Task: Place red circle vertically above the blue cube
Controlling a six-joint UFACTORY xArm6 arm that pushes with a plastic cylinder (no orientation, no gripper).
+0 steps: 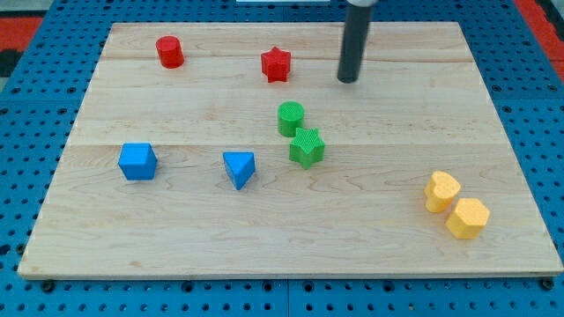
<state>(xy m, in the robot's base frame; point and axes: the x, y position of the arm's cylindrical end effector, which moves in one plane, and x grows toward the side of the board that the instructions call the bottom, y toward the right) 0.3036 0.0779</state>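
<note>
Looks like a lab bench: pale wooden board (264, 229) lying on blue perforated mounting plate (35, 106), small printed test blocks scattered around, red matting (22, 22) at 10 o'clock.

Pale, smooth-grained wooden board (264, 238); matt plastic-looking blocks, the green star (307, 147) finely ribbed.

My tip (349, 80) stands right of red star (276, 64).

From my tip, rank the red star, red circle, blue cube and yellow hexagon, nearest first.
Measured from my tip in the camera view:
1. Red star block, just to the view's left.
2. Red circle block, top left.
3. Yellow hexagon block.
4. Blue cube block.
</note>
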